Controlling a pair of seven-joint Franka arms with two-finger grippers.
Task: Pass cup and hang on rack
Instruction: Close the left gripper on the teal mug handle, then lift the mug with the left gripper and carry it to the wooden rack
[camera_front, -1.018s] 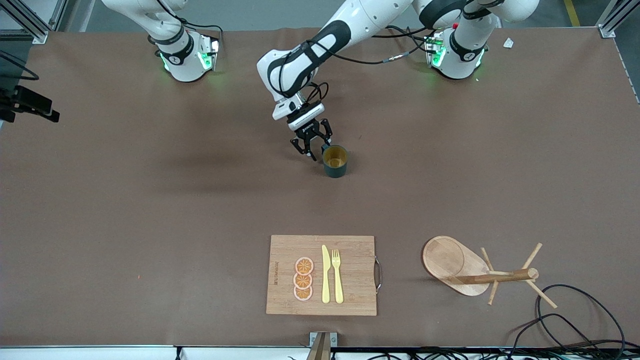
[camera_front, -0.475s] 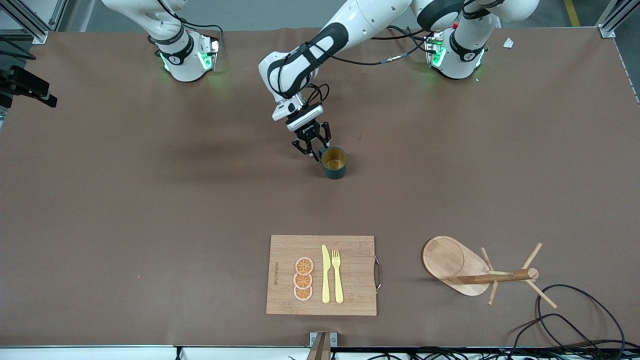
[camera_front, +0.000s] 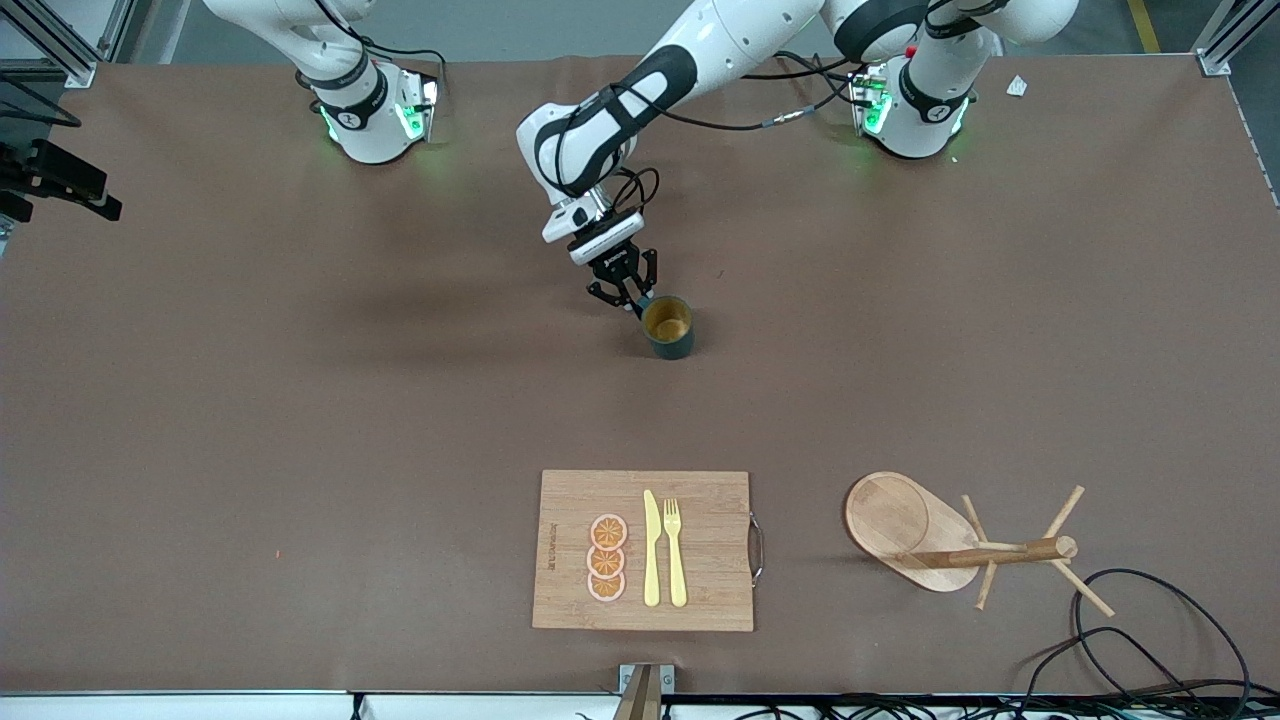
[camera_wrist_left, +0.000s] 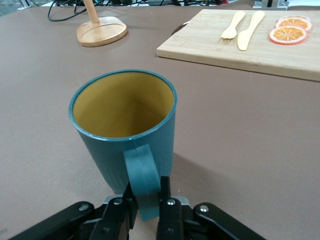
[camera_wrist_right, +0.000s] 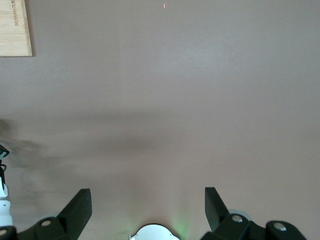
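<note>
The left claw (camera_front: 630, 300) had just pinched shut on the handle of the cup (camera_front: 668, 327), mid-table (still upright), so lifting could follow. The right claw (camera_wrist_right: 148, 210), waiting, stood wide. The rack (camera_front: 940, 545) remained well apart.

A broad counter (camera_front: 300, 420) under a brown cloth fills the room's middle, aluminium frame posts (camera_front: 1222, 40) standing at its corners, black cables (camera_front: 1150, 640) trailing off one edge, grey floor (camera_front: 520, 30) showing past it.
</note>
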